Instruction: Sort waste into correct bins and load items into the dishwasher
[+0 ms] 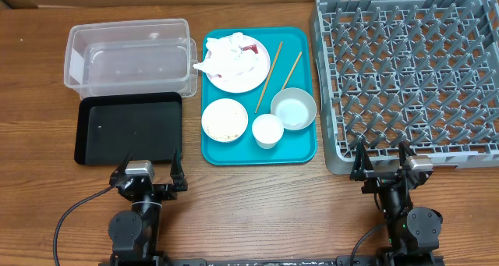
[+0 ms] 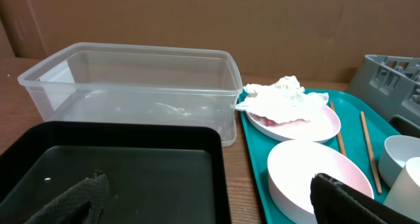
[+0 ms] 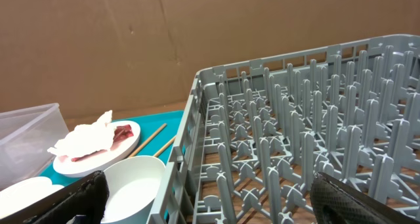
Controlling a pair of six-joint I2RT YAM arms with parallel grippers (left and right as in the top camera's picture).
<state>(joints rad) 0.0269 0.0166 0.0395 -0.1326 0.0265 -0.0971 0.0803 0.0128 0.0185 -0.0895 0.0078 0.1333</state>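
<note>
A crumpled white napkin and a red wrapper lie on a white plate at the back of the teal tray. Two chopsticks lie beside the plate. A bowl with food scraps, a small cup and a second bowl stand at the tray's front. The clear tub and black tray are on the left. The grey dish rack is on the right. My left gripper is open at the black tray's front edge. My right gripper is open at the rack's front edge. Both are empty.
A brown cardboard wall stands behind the table. Bare wooden table runs along the front between my two arms.
</note>
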